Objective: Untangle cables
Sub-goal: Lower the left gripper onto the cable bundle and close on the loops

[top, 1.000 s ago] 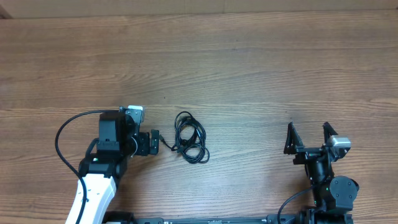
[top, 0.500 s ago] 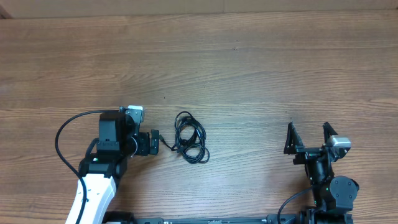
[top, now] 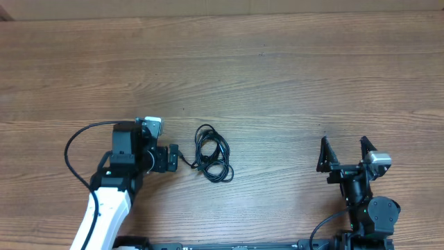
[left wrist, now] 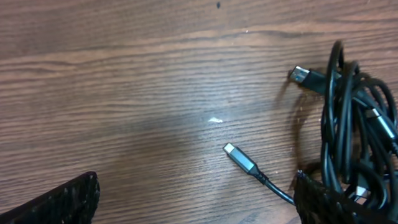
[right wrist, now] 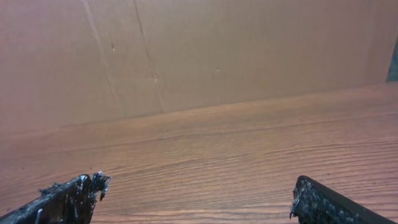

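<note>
Left gripper [left wrist: 196, 205], jaws spread wide and holding nothing, sits just beside the small knotted bundle of thin black cables [left wrist: 341, 118] on the brown wood-grain table [top: 277, 83], w/ one loose silver-tipped plug [left wrist: 239, 157] lying btwn its fingers, while right gripper [top: 343, 154] is also wide open & empty, well apart from the bundle.

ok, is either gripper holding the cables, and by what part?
Nothing is held. The left gripper stands open next to the cable bundle; the right gripper is open, far from it.
</note>
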`<control>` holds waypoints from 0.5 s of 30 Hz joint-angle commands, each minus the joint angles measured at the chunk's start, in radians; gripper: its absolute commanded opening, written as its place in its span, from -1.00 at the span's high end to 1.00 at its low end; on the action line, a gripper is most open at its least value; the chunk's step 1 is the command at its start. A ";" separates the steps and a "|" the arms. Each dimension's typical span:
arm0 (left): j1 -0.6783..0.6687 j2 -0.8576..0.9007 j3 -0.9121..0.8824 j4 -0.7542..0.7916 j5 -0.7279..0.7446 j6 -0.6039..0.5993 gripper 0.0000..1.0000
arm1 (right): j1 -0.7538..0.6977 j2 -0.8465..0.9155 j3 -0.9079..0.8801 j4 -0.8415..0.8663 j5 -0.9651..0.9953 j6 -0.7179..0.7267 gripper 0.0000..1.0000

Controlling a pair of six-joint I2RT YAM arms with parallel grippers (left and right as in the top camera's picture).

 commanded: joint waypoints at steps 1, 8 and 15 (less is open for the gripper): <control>0.004 0.030 0.046 -0.005 0.024 0.016 -0.99 | 0.001 -0.009 -0.010 0.002 0.014 -0.004 -1.00; 0.003 0.070 0.081 -0.030 0.035 0.016 -0.99 | 0.001 -0.009 -0.010 0.002 0.014 -0.004 -1.00; 0.003 0.075 0.158 -0.104 0.048 0.040 -0.99 | 0.001 -0.009 -0.010 0.002 0.014 -0.004 -1.00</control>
